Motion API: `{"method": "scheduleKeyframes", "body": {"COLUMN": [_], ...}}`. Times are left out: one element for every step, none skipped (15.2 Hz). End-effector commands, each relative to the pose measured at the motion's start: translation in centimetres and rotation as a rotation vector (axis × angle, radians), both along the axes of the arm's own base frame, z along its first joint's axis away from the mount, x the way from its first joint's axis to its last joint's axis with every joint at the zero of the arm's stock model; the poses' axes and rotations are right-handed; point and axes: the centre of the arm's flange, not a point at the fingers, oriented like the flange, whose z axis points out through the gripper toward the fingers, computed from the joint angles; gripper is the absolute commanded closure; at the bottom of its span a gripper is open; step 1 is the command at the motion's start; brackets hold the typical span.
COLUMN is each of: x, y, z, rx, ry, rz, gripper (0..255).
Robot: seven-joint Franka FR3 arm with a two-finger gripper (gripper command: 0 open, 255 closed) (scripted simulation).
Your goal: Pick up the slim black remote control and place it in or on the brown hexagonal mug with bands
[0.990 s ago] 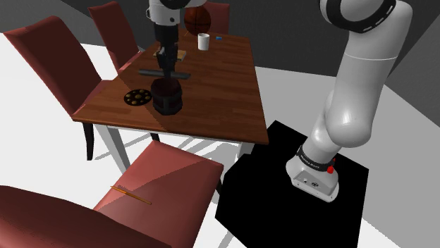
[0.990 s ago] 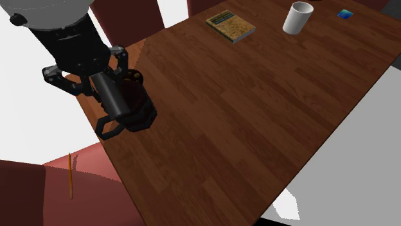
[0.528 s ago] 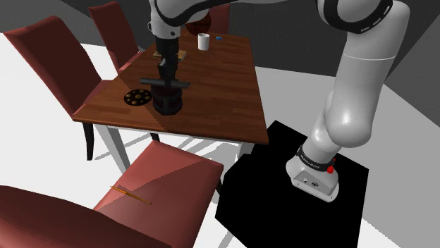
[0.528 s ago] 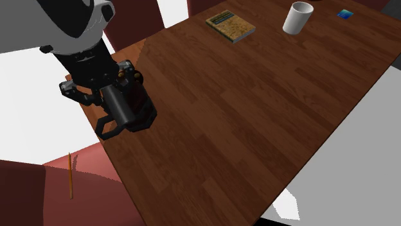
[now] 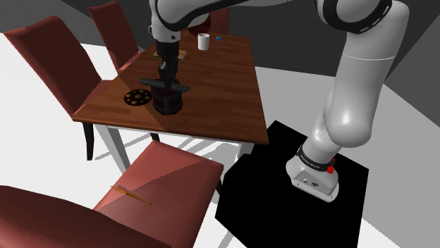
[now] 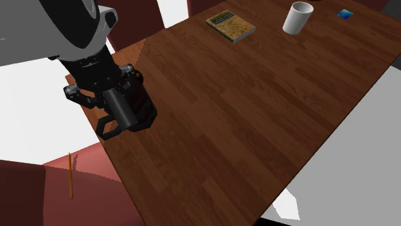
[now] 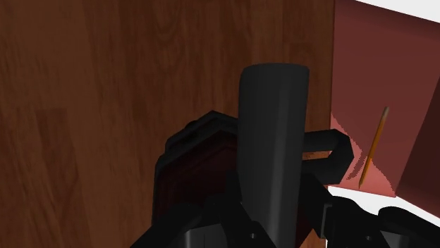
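One hand [image 5: 166, 80] clasps the remote [image 7: 273, 141] over the mug [image 7: 189, 163] by the table [image 7: 106, 70] edge

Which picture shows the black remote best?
The wrist view: the remote looks big and close, lying over the mug. The shoulder view shows a small thin bar across the mug; the second exterior view shows it short and dark.

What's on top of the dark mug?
The black remote lies across the top of the mug, clasped by the tool. It hides most of the mug's inside.
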Motion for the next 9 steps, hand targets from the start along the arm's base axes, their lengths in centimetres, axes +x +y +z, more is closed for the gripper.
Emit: {"method": "scheduleKeyframes", "body": {"x": [0.0, -0.1, -0.1, -0.1, -0.1, -0.1, 0.0, 0.1, 0.1], "y": [0.0, 0.0, 0.0, 0.0, 0.0, 0.0, 0.0, -0.1, -0.2], "z": [-0.1, -0.1, -0.1, -0.1, -0.1, -0.1, -0.1, 1.2, 2.5], "rx": [-0.001, -0.001, -0.001, -0.001, -0.001, -0.001, -0.001, -0.001, -0.001], "ry": [0.002, 0.002, 0.002, 0.002, 0.002, 0.002, 0.002, 0.002, 0.002], "rz": [0.000, 0.000, 0.000, 0.000, 0.000, 0.000, 0.000, 0.000, 0.000], "gripper": [255, 0, 0, 0, 0, 0, 0, 0, 0]}}
